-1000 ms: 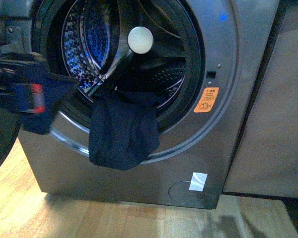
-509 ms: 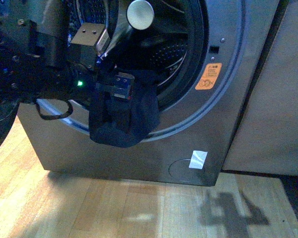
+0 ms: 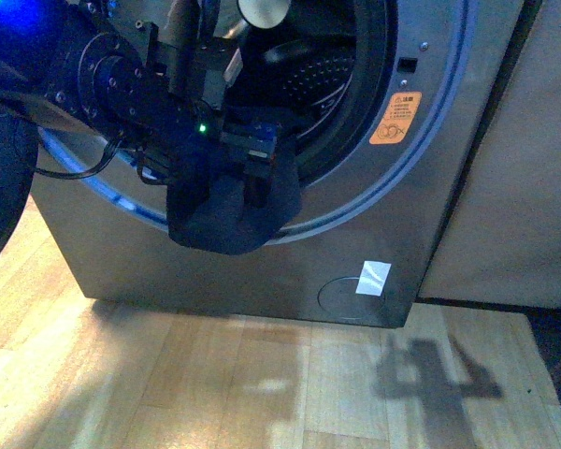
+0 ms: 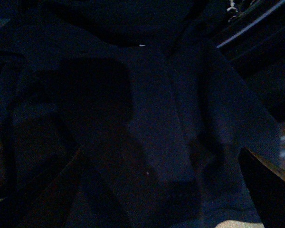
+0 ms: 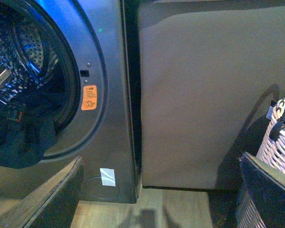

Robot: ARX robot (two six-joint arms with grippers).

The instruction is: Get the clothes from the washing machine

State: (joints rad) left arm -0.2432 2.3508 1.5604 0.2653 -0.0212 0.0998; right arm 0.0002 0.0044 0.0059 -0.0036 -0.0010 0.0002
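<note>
Clothes [image 3: 226,220] hang limp over the lower rim of the porthole [image 3: 355,140] of the washing machine [image 3: 430,206], a dark navy bundle drooping down the grey front. Behind them the perforated drum [image 3: 323,70] shows inside the opening. The left arm [image 3: 122,84] stretches in from the left across the porthole, with a green light [image 3: 203,128] glowing on it. The left gripper [image 3: 255,173] sits against the upper part of the clothes. Its dark fingers merge with the fabric, so I cannot tell whether they are apart or clamped on it. The left wrist view is dark.

Right of the porthole an orange sticker [image 3: 395,118] sits on the front of the machine, and a small white tag [image 3: 373,278] is stuck lower down, near the wooden floor [image 3: 262,383]. A beige panel [image 3: 533,168] stands just beside the machine on the right.

In the right wrist view the right gripper [image 5: 160,161] hangs apart from the machine, its fingers [image 5: 47,199] spread wide with nothing between them. It faces the machine's right edge and the beige panel. The same view shows the clothes at the porthole's lower rim, and a woven basket [image 5: 278,142] at the far right.
</note>
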